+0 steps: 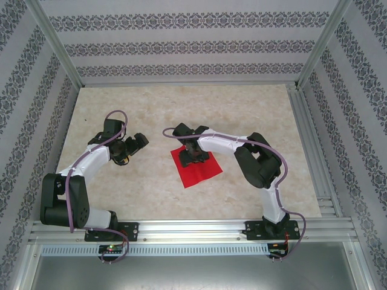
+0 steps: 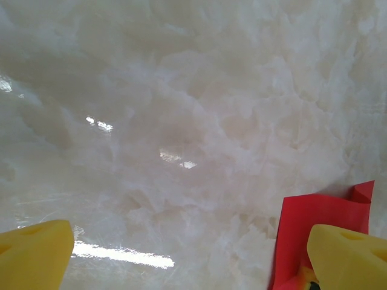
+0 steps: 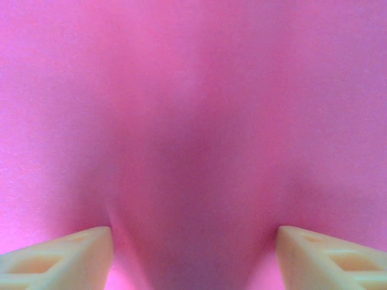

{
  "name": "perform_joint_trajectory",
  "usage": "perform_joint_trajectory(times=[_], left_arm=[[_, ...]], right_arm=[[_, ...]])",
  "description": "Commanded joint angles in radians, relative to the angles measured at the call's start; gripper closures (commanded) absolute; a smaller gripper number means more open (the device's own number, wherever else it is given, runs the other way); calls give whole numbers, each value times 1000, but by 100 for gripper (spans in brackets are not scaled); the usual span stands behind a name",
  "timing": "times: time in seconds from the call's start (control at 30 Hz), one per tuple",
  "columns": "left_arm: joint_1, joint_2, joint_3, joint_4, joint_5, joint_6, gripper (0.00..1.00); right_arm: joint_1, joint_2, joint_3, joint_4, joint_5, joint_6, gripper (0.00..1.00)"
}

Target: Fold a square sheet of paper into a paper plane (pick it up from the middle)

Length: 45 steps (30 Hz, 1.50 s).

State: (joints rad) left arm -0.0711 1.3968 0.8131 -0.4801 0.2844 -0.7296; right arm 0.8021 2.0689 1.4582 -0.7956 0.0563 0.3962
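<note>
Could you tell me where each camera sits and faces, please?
Top external: high behind, looking down on the pale marbled table; left arm, right arm.
Left wrist: low, facing the tabletop; left gripper with yellow fingertips.
Right wrist: close above the bright red square sheet of paper; right gripper with pale fingertips.
Shared: all see the sheet.

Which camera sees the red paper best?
The top camera. It shows the paper's square shape lying on the table, with the right gripper over its middle. The left wrist camera catches just one side of the paper. The right wrist camera is so close that the paper looks like a pink blur.
</note>
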Motion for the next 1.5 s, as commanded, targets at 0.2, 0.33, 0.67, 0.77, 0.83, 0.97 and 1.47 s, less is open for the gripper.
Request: perform_joint_trajectory(times=[0.2,0.33,0.67,0.77,0.83,0.97,1.47], left_arm=[[11,-15,-13,14,46,2,0],[0,-25,-18,37,69,-4,0],[-114,0,-11,165,123,-33,10],[-168,37,9,202,127,-39,18],[-207,65,30,217,125,-39,23],[-281,141,77,260,125,-52,32],[-432,382,206,390,185,-101,66]], right_arm=[[-54,-177,-133,285,-318,119,59],[-111,-252,-220,481,-476,208,63],[-221,-236,-362,685,-594,270,64],[-243,-209,-372,668,-578,245,64],[-252,-197,-382,664,-569,231,63],[-278,-171,-394,637,-553,196,60],[-296,-166,-403,584,-478,188,58]])
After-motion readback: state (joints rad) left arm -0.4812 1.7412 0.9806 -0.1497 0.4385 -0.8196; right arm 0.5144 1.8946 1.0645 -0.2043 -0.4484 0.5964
